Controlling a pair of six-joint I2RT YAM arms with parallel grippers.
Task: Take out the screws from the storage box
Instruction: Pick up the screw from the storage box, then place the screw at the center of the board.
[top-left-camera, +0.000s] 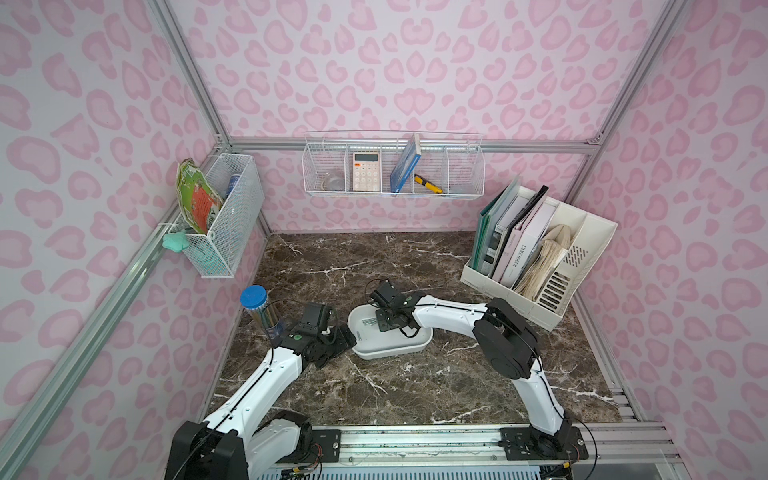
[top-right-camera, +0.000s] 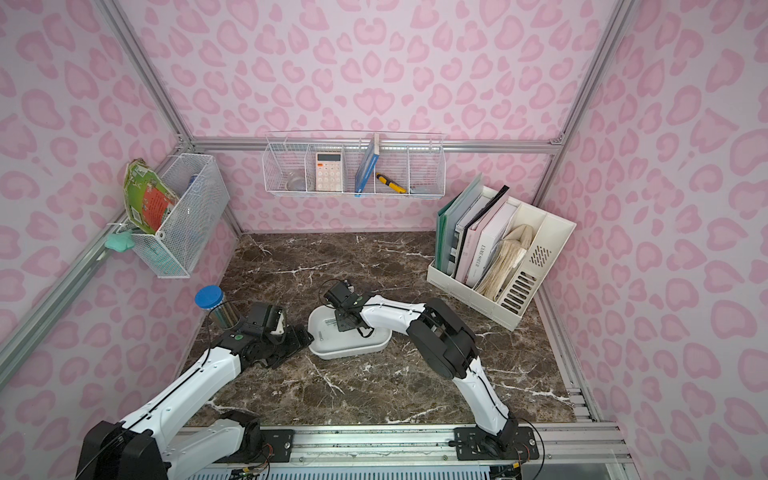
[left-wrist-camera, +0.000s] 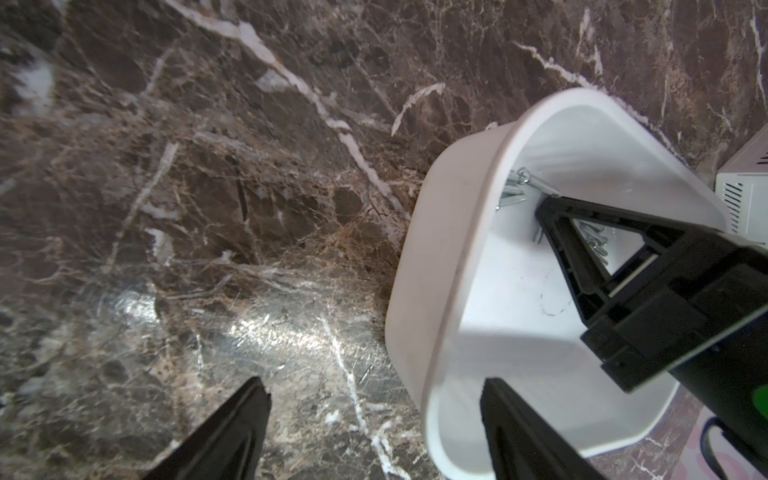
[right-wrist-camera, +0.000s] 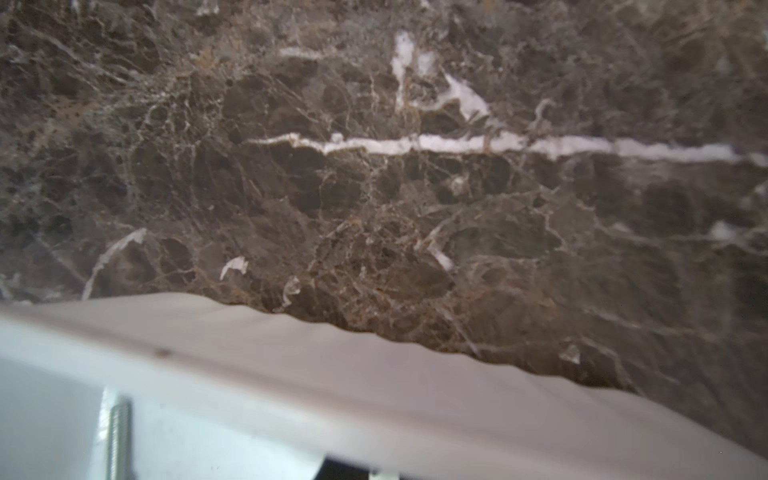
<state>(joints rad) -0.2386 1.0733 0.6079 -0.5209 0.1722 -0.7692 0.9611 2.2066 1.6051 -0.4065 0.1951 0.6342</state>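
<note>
- Left end effector (left-wrist-camera: 372, 380) sits nearest the lens: fingers spread, gripping nothing. Storage box (left-wrist-camera: 415, 270) side wall stands btwn them, w/ one finger inside and one over the tabletop (left-wrist-camera: 208, 187).
- Right end effector (left-wrist-camera: 548, 212) reaches into the box, tip at the screws (left-wrist-camera: 515, 193); nearly shut; can't tell if still closing.
- Screws lie bunched inside the box, at the far corner toward the left arm.
- Box rests on the tabletop btwn both arms.
- Blue-lidded jar (top-left-camera: 257, 307) stands beside the left arm.

L arm (top-left-camera: 266, 382), R arm (top-left-camera: 449, 316) | white shells; blk joints | blk cables (top-left-camera: 403, 331) exposed | green dot (top-left-camera: 297, 337) on L wrist
</note>
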